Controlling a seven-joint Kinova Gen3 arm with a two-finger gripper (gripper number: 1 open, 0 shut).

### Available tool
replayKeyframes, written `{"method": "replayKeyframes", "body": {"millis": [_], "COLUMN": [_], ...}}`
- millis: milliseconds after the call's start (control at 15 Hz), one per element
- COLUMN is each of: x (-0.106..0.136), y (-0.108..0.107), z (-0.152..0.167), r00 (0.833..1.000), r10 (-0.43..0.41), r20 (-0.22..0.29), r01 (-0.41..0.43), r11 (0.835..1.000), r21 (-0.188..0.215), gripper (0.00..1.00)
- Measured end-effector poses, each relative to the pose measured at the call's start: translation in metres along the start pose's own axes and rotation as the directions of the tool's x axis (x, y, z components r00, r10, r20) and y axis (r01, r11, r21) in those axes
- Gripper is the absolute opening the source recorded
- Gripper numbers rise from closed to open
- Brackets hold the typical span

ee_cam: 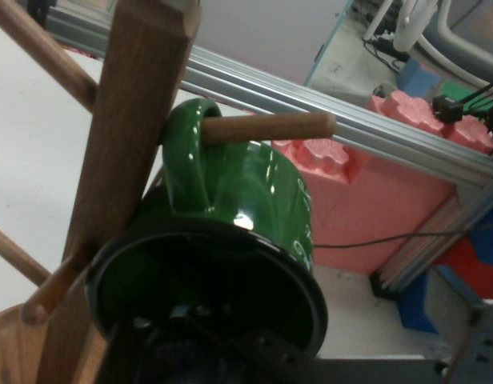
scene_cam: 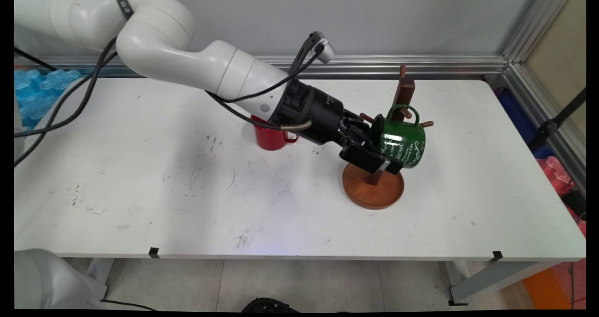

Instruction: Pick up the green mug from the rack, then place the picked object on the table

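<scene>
Green enamel mug (scene_cam: 401,142) hangs by its handle on a peg of the wooden mug tree (scene_cam: 374,186), rim clamped by the closed hand (scene_cam: 374,160); a red mug (scene_cam: 270,136) sits on the desk (scene_cam: 140,190).

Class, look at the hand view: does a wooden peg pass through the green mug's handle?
Yes, the peg pokes through the green mug's handle.

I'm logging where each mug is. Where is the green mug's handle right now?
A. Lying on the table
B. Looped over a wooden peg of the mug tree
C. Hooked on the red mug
B: in the hand view a peg passes through the green mug's handle.
</scene>
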Motion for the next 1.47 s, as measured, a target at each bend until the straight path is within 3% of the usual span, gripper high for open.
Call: {"method": "replayKeyframes", "body": {"millis": [67, 133, 1467], "x": [0.0, 0.0, 0.001], "y": [0.0, 0.0, 0.009], "z": [0.0, 0.001, -0.006], "r00": [1.0, 1.0, 0.999], "r10": [-0.002, -0.005, -0.034], "r20": [-0.003, -0.006, -0.013], "r01": [0.002, 0.005, 0.034], "r11": [1.0, 1.0, 0.999], "r21": [-0.001, -0.002, -0.002], "gripper": [1.0, 0.0, 0.0]}}
